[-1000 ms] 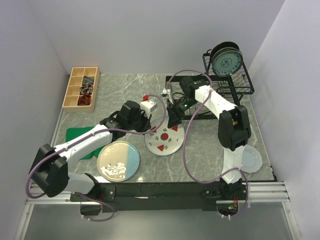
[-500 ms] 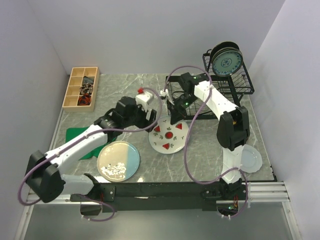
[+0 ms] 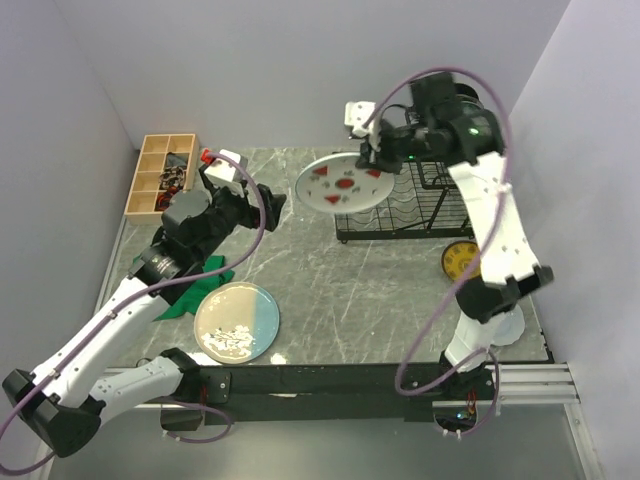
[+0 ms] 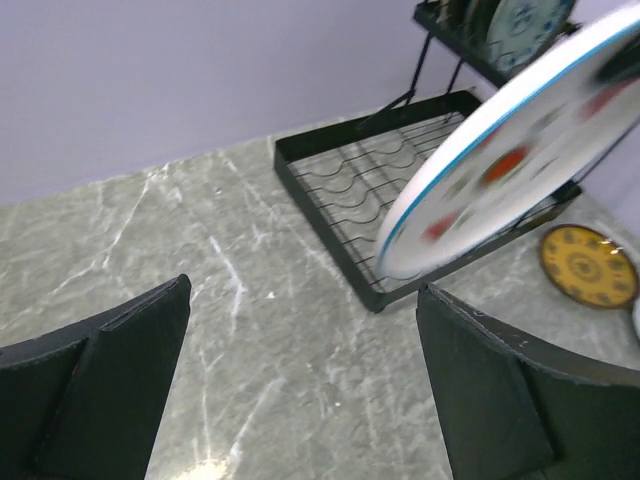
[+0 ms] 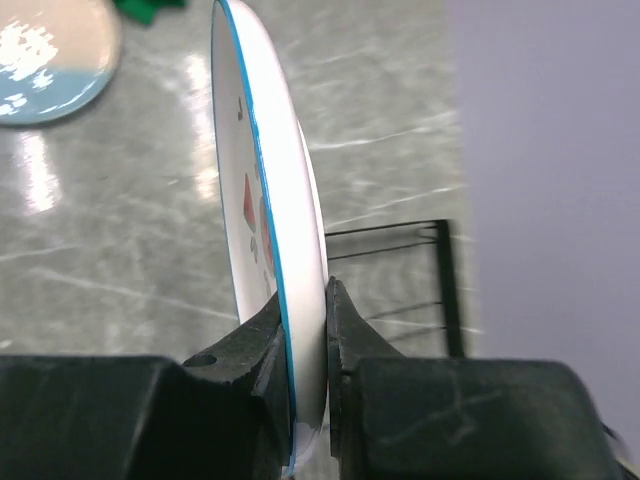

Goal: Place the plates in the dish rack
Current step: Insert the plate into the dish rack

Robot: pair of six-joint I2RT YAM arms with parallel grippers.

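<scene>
Robot lab cell: plain walls (image 3: 250, 60) around marble table (image 3: 320, 290).

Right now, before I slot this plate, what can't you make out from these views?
- Covered: upper basket of the dish rack, by the right arm in the top view; cut off by the top edge in the left wrist view.
- Blurred: watermelon plate, left wrist view.
- Half hidden: pale plate, behind the right arm's base.
- Too small: wooden box contents.
</scene>
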